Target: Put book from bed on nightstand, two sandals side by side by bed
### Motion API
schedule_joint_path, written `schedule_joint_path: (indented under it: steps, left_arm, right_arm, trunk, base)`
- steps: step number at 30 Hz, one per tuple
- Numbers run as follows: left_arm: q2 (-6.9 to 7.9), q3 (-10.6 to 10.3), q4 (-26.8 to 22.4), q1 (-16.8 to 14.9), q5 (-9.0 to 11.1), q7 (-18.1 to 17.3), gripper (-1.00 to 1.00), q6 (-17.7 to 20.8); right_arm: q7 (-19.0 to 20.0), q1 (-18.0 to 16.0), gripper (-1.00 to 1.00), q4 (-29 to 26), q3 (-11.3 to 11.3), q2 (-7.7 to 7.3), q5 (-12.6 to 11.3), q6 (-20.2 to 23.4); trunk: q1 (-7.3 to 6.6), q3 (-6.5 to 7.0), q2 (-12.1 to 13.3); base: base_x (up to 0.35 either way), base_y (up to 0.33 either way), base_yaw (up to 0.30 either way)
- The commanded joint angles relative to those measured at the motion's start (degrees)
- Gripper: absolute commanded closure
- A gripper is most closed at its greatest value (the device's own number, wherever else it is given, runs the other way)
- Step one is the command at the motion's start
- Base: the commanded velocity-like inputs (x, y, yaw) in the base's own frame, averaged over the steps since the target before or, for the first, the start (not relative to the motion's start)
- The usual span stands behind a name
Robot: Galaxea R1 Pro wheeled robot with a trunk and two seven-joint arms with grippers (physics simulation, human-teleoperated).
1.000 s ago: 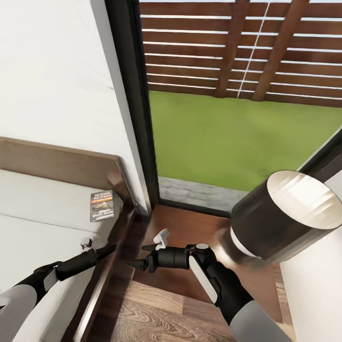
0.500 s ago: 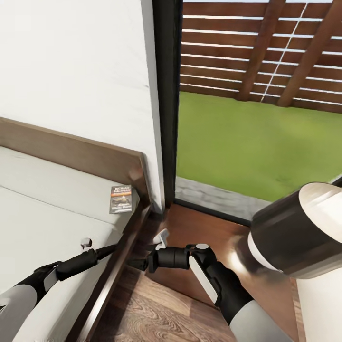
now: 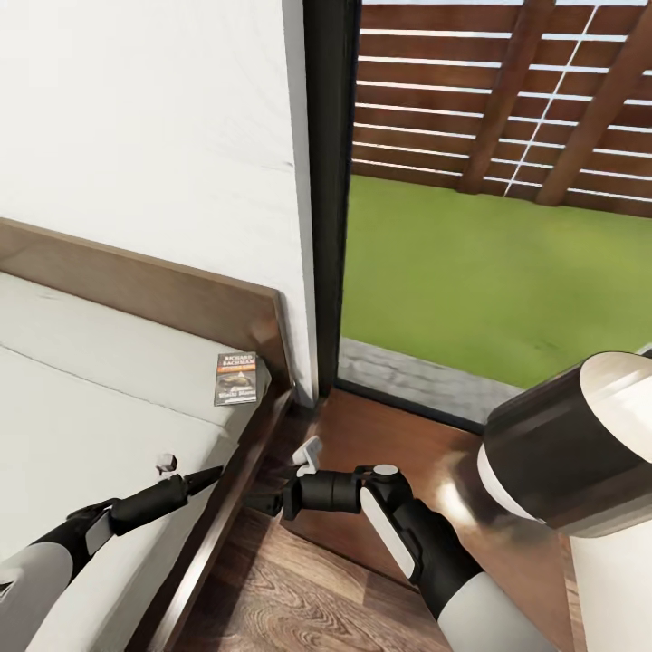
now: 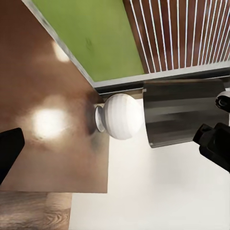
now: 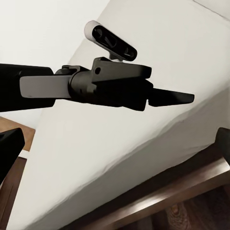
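Two arms are seen in the head view, each with a pale grey upper segment, a black elbow section and a black cylindrical forearm. A light grey panel is set into the right arm (image 3: 398, 534) and a smaller one into the left arm (image 3: 100, 525). A small white camera module is mounted near each wrist. The left pincer (image 5: 165, 97) is formed of flat, tapered black fingers behind a blocky black housing; the right pincer (image 3: 267, 498) is likewise black.

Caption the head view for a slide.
Book lies on the bed near the headboard corner; nightstand with lamp stands beside it.
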Motion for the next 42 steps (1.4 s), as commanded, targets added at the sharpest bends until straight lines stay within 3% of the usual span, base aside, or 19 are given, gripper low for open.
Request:
schedule_joint_path:
  steps: [1, 18, 42]
  left_arm:
    - [0.0, 0.0, 0.0, 0.0, 0.1, -0.2, -1.0, 0.6]
    - [-0.05, 0.0, 1.6, 0.0, 0.1, 0.1, -1.0, 0.6]
    - [-0.39, 0.0, 1.6, 0.0, 0.0, 0.1, -1.0, 0.6]
  right_arm:
    - [0.0, 0.0, -1.0, 0.0, 0.0, -0.01, -0.5, 0.5]
    - [0.0, 0.0, -1.0, 0.0, 0.0, 0.02, -0.5, 0.5]
    - [-0.1, 0.0, -1.0, 0.0, 0.0, 0.03, -0.5, 0.5]
  trunk:
    - [0.0, -0.04, 0.0]
    - [0.0, -0.04, 0.0]
    - [0.0, -0.04, 0.0]
  base:
    - [0.0, 0.0, 0.0]
    - [0.0, 0.03, 0.017]
    - [0.0, 0.0, 0.284]
